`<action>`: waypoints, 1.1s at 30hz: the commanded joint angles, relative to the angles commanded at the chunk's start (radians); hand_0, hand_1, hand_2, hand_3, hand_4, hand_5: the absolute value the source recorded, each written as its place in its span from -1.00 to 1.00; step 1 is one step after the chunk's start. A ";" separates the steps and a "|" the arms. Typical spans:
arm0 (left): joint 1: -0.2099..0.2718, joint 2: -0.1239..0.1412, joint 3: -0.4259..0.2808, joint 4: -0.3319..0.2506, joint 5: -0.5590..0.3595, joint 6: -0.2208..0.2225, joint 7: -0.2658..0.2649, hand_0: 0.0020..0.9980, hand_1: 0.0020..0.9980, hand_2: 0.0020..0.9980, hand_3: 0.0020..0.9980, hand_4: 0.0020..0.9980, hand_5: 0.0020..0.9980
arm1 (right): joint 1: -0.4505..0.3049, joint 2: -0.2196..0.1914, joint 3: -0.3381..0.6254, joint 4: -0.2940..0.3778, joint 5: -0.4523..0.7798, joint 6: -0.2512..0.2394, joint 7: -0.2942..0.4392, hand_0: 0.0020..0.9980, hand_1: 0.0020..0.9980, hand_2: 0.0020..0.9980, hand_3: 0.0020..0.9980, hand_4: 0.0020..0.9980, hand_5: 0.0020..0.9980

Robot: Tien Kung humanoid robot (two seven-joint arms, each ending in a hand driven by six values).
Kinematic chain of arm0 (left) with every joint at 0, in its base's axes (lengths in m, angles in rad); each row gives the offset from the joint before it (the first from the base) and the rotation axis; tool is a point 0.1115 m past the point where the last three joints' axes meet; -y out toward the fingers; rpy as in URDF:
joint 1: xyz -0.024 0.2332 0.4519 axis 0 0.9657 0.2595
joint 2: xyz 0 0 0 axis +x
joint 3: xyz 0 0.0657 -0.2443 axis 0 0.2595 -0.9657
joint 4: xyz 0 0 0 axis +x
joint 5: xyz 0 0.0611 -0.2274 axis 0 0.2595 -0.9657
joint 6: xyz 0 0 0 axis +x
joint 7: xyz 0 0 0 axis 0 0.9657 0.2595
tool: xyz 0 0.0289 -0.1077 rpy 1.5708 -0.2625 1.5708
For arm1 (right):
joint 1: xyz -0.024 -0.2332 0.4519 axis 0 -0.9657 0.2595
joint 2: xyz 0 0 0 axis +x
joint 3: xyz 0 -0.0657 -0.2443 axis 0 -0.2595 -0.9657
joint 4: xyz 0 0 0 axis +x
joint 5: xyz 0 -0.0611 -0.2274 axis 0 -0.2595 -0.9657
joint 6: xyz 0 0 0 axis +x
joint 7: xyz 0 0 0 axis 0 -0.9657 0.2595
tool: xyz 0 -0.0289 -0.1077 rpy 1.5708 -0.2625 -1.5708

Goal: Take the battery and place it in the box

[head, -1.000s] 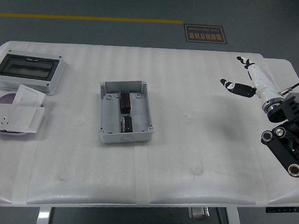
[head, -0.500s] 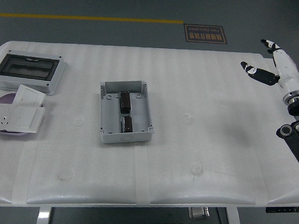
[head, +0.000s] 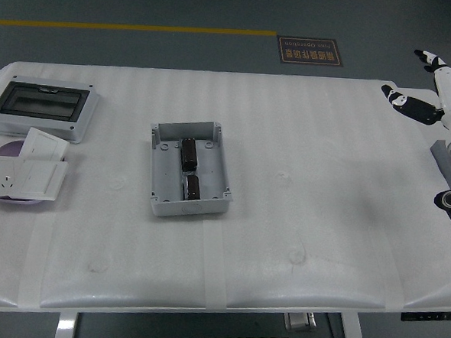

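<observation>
hovering well right of the box (head: 189, 169), the right hand (head: 437, 94) is spread and empty; two batteries (head: 189, 169) lie inside, so placing looks done.

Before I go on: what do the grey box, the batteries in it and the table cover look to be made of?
Box: likely moulded plastic, matte grey, with screw bosses at the corners. Batteries: dark brown, slightly glossy, perhaps a wrapped sleeve; too small to tell. Table cover: probably white foam sheet, soft and dimpled, joined in strips by tape.
</observation>
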 joint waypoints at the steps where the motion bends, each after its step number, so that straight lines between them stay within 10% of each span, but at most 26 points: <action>1: -0.003 0.001 -0.001 0.000 0.002 -0.001 0.001 0.34 0.34 0.08 0.07 -0.13 -0.20 | -0.005 0.000 0.007 0.001 0.002 -0.001 0.001 0.80 0.71 0.84 0.83 0.61 -0.16; 33: -0.007 -0.036 -0.108 0.000 0.089 -0.031 0.043 0.34 0.34 0.15 0.08 -0.11 -0.20 | -0.042 0.027 -0.021 0.042 0.024 -0.003 -0.016 0.79 0.68 0.82 0.87 0.56 -0.23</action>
